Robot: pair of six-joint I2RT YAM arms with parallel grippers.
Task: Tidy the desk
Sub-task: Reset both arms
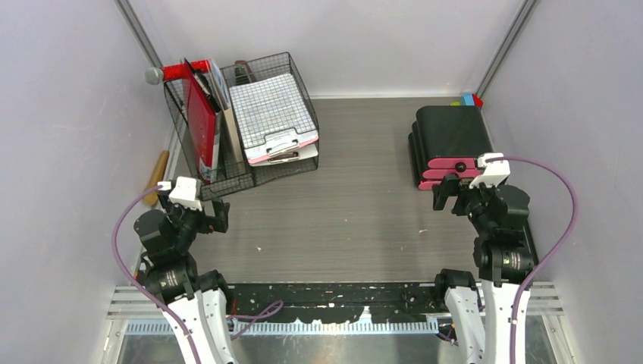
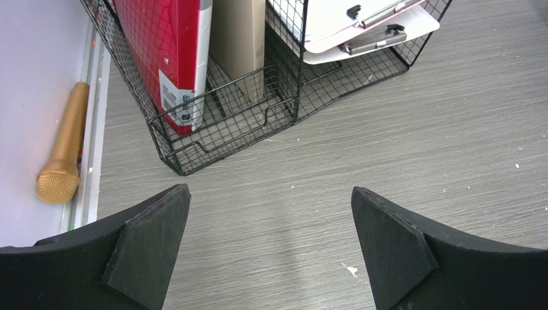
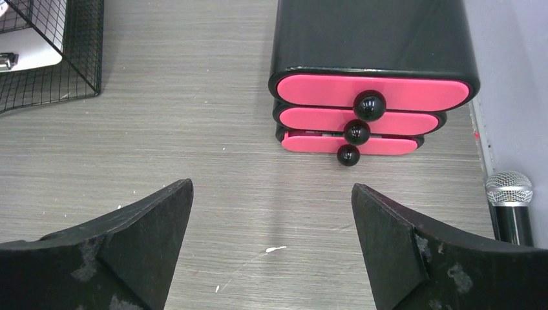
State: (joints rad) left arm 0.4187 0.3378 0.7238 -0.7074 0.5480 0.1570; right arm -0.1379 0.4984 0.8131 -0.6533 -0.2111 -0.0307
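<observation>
The desk (image 1: 364,212) is a grey wood-grain top between pale walls. My left gripper (image 1: 214,212) hovers open over bare desk near the front left, just short of the black wire-mesh rack (image 2: 220,129); nothing lies between its fingers (image 2: 155,226). My right gripper (image 1: 451,196) stands open in front of the black drawer unit with pink fronts (image 3: 371,90), also empty. A gold microphone (image 2: 63,148) lies along the left wall. A black microphone with a silver head (image 3: 510,200) lies by the right wall.
The rack (image 1: 250,121) holds an upright red binder (image 1: 199,114), a brown folder and clipboards in its trays. A red-handled thing with a grey ball end (image 1: 154,75) sticks out behind it. The bottom drawer (image 3: 349,143) sits slightly out. A metal rail (image 1: 334,299) runs along the front edge.
</observation>
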